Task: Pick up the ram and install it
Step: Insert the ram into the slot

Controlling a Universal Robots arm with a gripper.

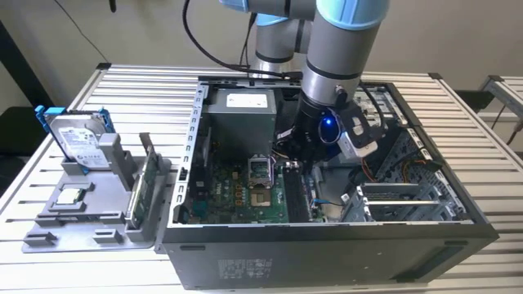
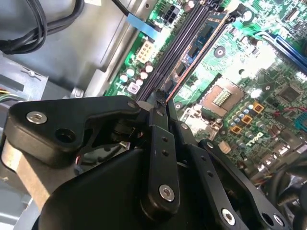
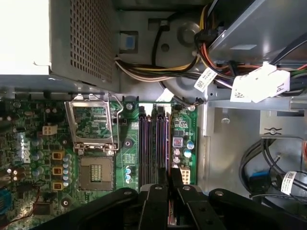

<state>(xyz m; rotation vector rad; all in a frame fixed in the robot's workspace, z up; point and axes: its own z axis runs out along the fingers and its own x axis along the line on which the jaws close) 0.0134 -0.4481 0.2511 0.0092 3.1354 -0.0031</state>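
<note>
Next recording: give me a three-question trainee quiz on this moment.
1. True or false: the claw is inside the open computer case.
2. What stands in the blue frame on the tray? A) hard drive B) fan C) keyboard
3. Fill in: the ram lies along the motherboard's black memory ____.
Key: 1 true; 2 A; 3 slots.

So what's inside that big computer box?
Inside the computer box are a green motherboard, a grey power supply, bundled wires and long black slots. The gripper covers one end of those slots.
</note>
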